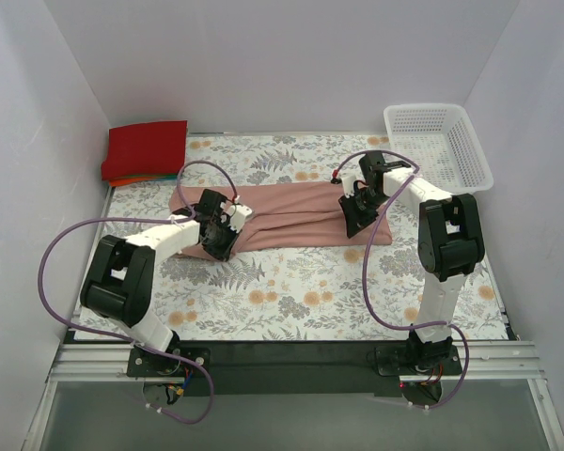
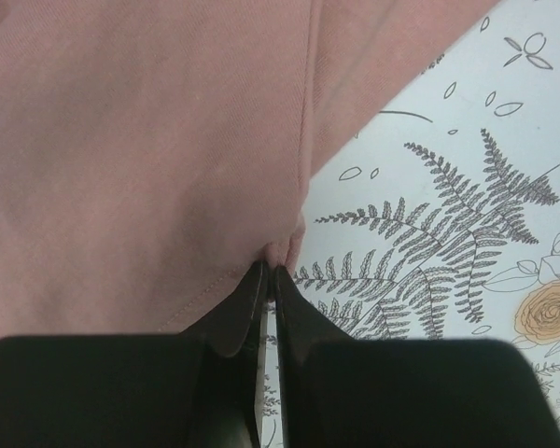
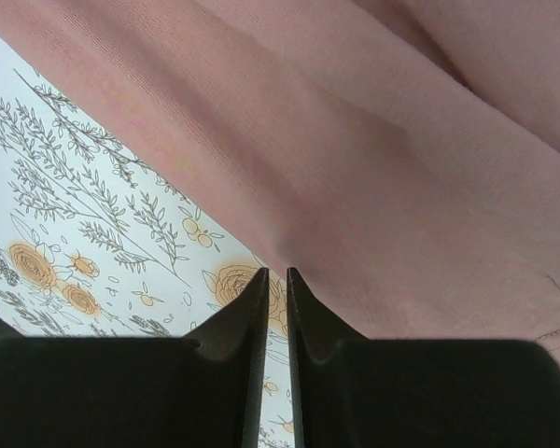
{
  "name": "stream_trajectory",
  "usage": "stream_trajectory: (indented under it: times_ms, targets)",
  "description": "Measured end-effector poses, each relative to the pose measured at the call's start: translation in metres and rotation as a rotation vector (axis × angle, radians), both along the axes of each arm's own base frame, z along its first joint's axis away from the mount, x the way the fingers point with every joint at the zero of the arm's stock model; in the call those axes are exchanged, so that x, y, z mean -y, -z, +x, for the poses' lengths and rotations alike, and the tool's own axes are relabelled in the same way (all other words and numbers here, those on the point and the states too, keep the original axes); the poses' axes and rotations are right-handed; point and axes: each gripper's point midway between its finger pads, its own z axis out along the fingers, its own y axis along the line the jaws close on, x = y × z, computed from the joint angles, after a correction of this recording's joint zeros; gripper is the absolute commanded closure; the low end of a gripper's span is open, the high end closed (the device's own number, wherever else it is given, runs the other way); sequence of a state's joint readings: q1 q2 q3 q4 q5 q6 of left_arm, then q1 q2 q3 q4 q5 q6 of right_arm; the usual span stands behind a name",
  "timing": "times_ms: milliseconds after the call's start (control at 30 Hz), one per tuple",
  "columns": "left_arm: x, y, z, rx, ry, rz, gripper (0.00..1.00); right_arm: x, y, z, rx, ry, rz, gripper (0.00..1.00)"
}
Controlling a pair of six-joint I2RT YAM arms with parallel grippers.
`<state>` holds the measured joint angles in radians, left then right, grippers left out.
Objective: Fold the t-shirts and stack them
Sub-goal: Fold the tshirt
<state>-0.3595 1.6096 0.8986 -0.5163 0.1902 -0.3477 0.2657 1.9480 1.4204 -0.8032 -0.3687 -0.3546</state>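
The left tool (image 2: 269,275) — jaws pressed together — pinches a puckered edge of the pink t-shirt (image 2: 140,159), lying on the floral cloth (image 2: 448,233).

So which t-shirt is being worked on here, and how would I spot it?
Look at the floral tablecloth. Across its middle lies the pink t-shirt, drawn out into a long band. Unlike the red folded stack at the far left, it is spread out.

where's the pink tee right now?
In the top view the pink t-shirt lies left-to-right across the middle of the floral tablecloth, with the left hand at its left end and the right hand at its right. The red folded stack sits far-left.
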Motion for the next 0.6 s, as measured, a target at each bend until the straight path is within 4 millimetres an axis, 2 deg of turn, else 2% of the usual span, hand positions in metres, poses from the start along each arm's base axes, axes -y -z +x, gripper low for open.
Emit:
stream_trajectory:
  times_ms: [133,200,300,400,467,500,533,600]
  targets:
    - [-0.004,-0.005,-0.005,-0.029,0.016,0.034,1.0,0.002,0.003,-0.002,-0.007,-0.002,-0.002,0.82]
    - [-0.004,-0.017,0.003,-0.018,0.026,0.045,1.0,0.003,0.003,-0.003,-0.007,-0.004,-0.003,0.82]
    - [0.005,-0.042,0.037,0.056,0.045,0.04,1.0,0.003,0.003,-0.002,-0.006,-0.004,-0.003,0.83]
    - [0.013,-0.056,0.077,0.119,0.059,0.04,1.0,0.005,0.006,-0.004,-0.012,-0.004,-0.004,0.83]
    - [0.017,-0.058,0.106,0.152,0.066,0.044,0.92,0.006,0.009,-0.007,-0.021,-0.004,-0.007,0.82]
    - [0.019,-0.057,0.121,0.169,0.069,0.047,0.85,0.006,0.01,-0.009,-0.024,-0.004,-0.008,0.82]
    - [0.021,-0.055,0.135,0.184,0.072,0.05,0.72,0.006,0.011,-0.009,-0.027,-0.005,-0.008,0.81]
    - [0.023,-0.048,0.158,0.197,0.075,0.052,0.61,0.007,0.012,-0.011,-0.031,-0.005,-0.009,0.81]
